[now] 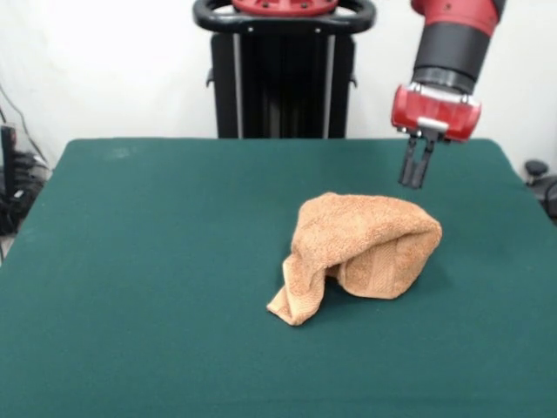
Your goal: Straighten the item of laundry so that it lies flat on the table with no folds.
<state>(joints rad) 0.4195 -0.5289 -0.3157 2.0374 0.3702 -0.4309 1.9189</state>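
The light orange-tan towel (361,248) lies bunched in a mound on the dark green table (157,261), right of the middle, with one folded corner trailing toward the front left. A woven band shows on its front side. My gripper (415,178) hangs from the red and black arm above the table, just behind the towel's right end and apart from it. Its two fingers hang close together and hold nothing. No white loop tag shows.
The black pedestal (283,78) stands behind the table's far edge. Dark cables and gear (16,187) sit off the table's left side, and a dark object (541,178) sits off its right side.
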